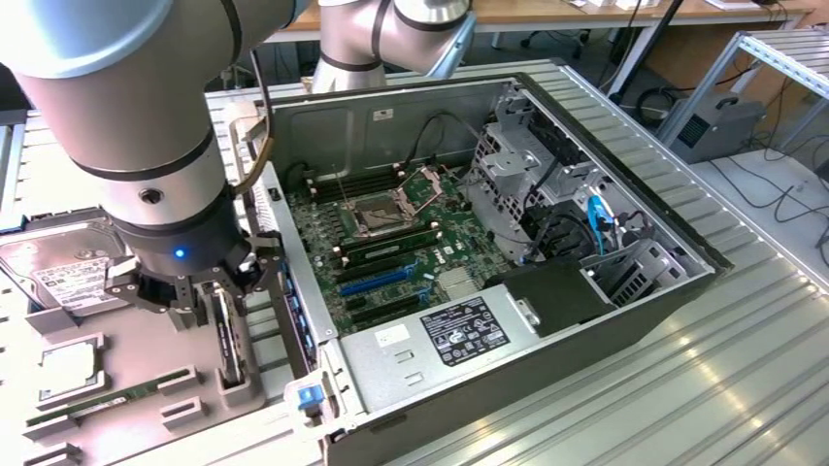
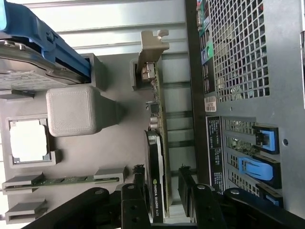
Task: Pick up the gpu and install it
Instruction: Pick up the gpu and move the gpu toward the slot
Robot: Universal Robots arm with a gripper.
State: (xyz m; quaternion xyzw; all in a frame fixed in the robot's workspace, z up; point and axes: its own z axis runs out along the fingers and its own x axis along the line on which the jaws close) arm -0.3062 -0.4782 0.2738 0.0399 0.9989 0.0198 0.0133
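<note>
The gpu stands on edge in a slot of the grey parts tray, with its black cooler face, green board and silver end bracket showing. In the exterior view the gpu sits just outside the near wall of the open computer case, at the exterior view's left. My gripper is low over the card's cooler end, one black finger on each side of it. Small gaps show between fingers and card, so the gripper is open around it.
On the tray lie a hard drive in a blue carrier, a CPU and a memory stick. Inside the case the motherboard shows blue expansion slots. The case's perforated rear panel stands close beside the card.
</note>
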